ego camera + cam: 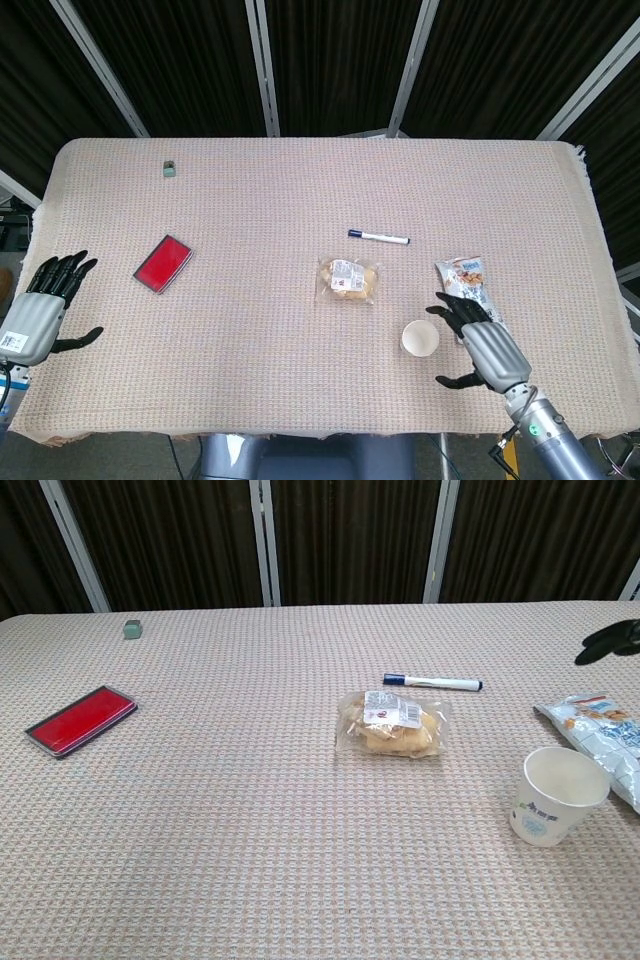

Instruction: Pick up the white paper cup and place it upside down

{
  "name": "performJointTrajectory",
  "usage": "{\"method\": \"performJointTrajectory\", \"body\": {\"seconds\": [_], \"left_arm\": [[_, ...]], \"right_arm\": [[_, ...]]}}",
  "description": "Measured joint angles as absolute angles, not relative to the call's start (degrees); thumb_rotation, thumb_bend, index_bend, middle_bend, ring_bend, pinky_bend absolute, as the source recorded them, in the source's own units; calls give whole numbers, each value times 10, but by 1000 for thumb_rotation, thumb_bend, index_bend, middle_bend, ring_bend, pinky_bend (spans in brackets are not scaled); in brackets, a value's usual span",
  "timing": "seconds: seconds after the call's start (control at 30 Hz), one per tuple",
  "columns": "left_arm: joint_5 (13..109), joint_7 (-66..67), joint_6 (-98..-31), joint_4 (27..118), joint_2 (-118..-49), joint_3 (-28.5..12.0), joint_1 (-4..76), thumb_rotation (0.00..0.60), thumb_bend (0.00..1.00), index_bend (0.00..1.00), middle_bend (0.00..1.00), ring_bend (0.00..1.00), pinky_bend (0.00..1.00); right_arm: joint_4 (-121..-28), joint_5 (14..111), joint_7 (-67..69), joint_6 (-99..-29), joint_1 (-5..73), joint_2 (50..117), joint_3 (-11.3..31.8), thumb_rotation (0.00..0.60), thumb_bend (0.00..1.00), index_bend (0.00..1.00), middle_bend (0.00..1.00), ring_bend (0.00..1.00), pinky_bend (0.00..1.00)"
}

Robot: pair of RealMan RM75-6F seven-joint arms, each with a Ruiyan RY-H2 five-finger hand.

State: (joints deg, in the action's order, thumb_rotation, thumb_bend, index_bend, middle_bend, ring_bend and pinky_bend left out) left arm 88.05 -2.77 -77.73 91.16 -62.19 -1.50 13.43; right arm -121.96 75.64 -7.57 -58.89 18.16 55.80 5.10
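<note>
**Paper cup: approach for grasp, right side**

Item: white paper cup (420, 338). Stands upright, mouth up, on the woven surface (250, 300), toward the front right. Empty as far as the chest view shows; a pale blue print on its wall. Light and thin-walled by the look of it, so likely to crush or skid under a hard squeeze.

Nearest actor: right hand (478, 343). Just beside the cup on its outer side, not touching it. Fingers (447, 305) spread wide and holding nothing, thumb apart from the rest, palm turned toward the cup wall. In the chest view only dark fingertips show at the right edge.

Step in hand, as judged: closing in for the pick-up. To do it well, bring the palm level with the middle of the cup wall, wrap thumb and fingers around opposite sides, and close gently. The grasp should leave room for the wrist to roll over afterwards, so the rim can meet the surface flat.

Adjacent hazard: snack packet (468, 290), lying partly under the right hand and near the cup; a sweeping approach could drag it.

Further out: wrapped pastry (347, 280), marker pen (379, 237), red flat case (163, 263), small green block (169, 168).

Left hand (40, 311): at the far left edge, well apart, fingers apart, holding nothing.
</note>
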Motion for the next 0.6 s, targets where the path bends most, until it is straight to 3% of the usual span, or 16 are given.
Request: {"method": "performJointTrajectory", "body": {"seconds": [0.6], "left_arm": [[879,-28,-776,912,-621,-15,135,600,133,0,0,0,0]], "right_arm": [[-1160,613,-193,-562,237,656,39,600,15,199,0,0,0]]}}
